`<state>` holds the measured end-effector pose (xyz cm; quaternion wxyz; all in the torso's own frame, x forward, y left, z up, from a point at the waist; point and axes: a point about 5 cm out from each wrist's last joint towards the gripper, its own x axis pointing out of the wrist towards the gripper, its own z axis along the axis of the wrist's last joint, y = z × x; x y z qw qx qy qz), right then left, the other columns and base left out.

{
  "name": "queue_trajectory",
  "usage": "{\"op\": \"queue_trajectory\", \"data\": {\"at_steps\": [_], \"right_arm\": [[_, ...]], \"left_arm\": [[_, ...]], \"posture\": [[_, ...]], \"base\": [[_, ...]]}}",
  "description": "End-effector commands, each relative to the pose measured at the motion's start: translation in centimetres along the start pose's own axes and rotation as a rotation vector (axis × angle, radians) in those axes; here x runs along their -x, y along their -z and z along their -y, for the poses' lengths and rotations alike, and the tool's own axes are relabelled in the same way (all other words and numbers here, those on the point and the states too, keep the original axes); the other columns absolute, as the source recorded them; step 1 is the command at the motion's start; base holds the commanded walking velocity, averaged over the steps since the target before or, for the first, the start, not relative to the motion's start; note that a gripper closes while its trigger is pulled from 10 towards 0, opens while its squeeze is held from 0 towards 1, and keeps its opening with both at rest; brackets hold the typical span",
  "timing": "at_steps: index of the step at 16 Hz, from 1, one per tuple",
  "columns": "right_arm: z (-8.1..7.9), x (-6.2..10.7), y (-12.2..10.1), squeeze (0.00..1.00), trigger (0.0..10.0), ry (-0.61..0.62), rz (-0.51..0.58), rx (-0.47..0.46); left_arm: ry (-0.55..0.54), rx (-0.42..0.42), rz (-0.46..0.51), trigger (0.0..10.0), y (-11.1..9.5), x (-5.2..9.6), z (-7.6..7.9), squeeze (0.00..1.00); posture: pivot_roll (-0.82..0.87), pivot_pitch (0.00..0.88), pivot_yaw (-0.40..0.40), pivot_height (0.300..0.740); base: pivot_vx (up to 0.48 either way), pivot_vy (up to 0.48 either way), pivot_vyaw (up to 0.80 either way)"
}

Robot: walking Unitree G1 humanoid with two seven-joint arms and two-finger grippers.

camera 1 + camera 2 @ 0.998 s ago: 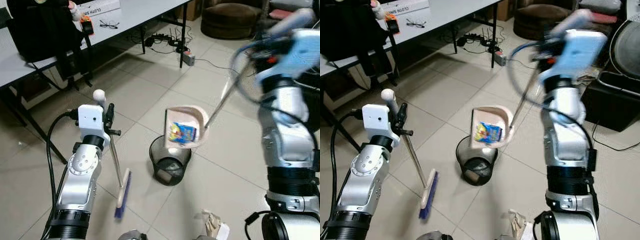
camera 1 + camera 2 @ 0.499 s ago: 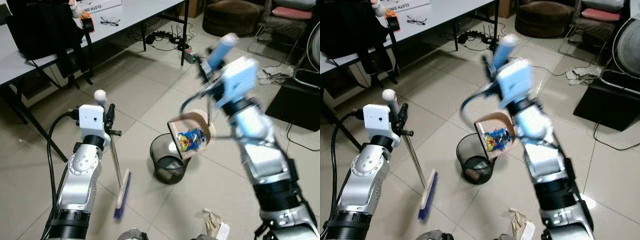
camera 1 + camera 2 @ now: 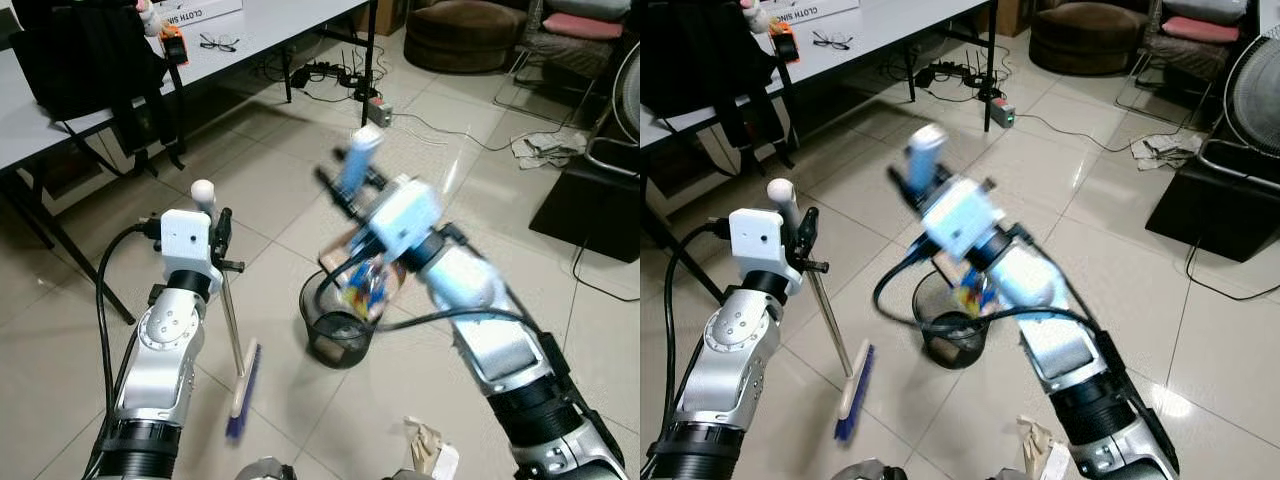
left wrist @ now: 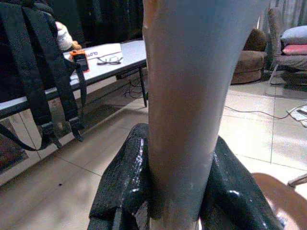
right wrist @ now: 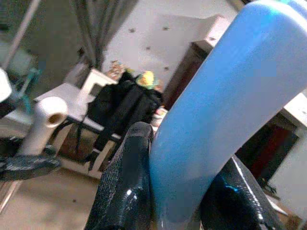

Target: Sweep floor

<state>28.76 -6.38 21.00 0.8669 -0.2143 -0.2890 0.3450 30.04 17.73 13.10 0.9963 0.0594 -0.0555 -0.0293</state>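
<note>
The left pincer (image 4: 175,191) is pressed around the broom (image 3: 232,345) handle, holding it upright; the blue brush head rests on the tiled floor (image 3: 300,170) below it. The right pincer (image 5: 177,201) clamps the blue handle (image 3: 358,160) of the dustpan (image 3: 368,275), which is tipped just over the black wire bin (image 3: 338,325) beneath, colourful litter (image 3: 365,290) sliding at its mouth; this arm is blurred

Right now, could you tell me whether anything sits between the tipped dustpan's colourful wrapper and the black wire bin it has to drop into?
Nothing visible does. The right gripper holds the dustpan's blue handle, tipping the dustpan right above the black wire bin. The colourful wrapper sits at the bin's open rim. The broom stands apart, in the left gripper.
</note>
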Motion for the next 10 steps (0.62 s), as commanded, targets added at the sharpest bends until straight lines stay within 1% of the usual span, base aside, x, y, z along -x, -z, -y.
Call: {"op": "queue_trajectory", "data": {"at_steps": [1,2,3,4,5,6,7,8,9,10], "right_arm": [[0.7,-0.1,-1.2,0.0,10.0,-0.006,0.059,0.111],[1.4,-0.1,-1.1,0.0,10.0,0.022,0.049,0.175],[3.9,0.2,-1.8,0.0,10.0,0.165,0.073,0.204],[5.0,0.3,-2.2,0.0,10.0,0.242,0.093,0.178],[7.6,1.0,-3.1,0.0,10.0,0.414,0.13,0.142],[9.6,1.8,-3.6,0.0,10.0,0.546,0.145,0.12],[10.6,2.3,-3.6,0.0,10.0,0.62,0.13,0.123],[13.3,4.5,-2.5,0.0,10.0,0.822,0.005,0.133],[14.2,5.6,-1.5,0.0,10.0,0.879,-0.09,0.134],[14.4,7.0,0.2,0.0,10.0,0.909,-0.233,0.154]], "left_arm": [[0.009,-0.026,0.042,10.0,-1.0,-0.1,-0.1,0.0],[0.01,-0.027,0.043,10.0,-1.0,-0.1,-0.1,0.0],[0.013,-0.028,0.042,10.0,-1.0,-0.2,-0.1,0.0],[0.015,-0.027,0.041,10.0,-0.9,-0.2,0.0,0.0],[0.022,-0.028,0.039,10.0,-0.9,-0.2,0.1,0.0],[0.029,-0.026,0.037,10.0,-0.9,-0.2,0.1,0.0],[0.038,-0.025,0.032,10.0,-0.8,-0.2,0.2,0.0],[0.096,-0.011,-0.009,10.0,-0.4,0.0,0.5,0.0],[0.137,-0.009,-0.037,10.0,0.0,0.1,0.8,0.0],[0.177,-0.015,-0.073,10.0,0.4,0.4,0.9,0.0]], "posture": [[-0.1,0.047,0.054,0.74],[-0.1,0.047,0.054,0.74],[-0.1,0.048,0.057,0.74],[-0.1,0.048,0.057,0.74],[-0.1,0.047,0.059,0.74],[-0.1,0.047,0.059,0.74],[-0.1,0.047,0.059,0.74],[-0.11,0.048,0.059,0.74],[-0.11,0.049,0.061,0.74],[-0.11,0.051,0.064,0.74]], "base": [[0.0,0.0,0.0],[0.0,0.0,0.0],[0.0,0.0,0.0],[0.0,0.0,0.0],[0.0,0.0,0.0],[0.0,0.0,0.0],[0.0,0.0,0.0],[0.0,0.0,0.0],[0.0,0.0,0.0],[0.0,0.0,0.0]]}}
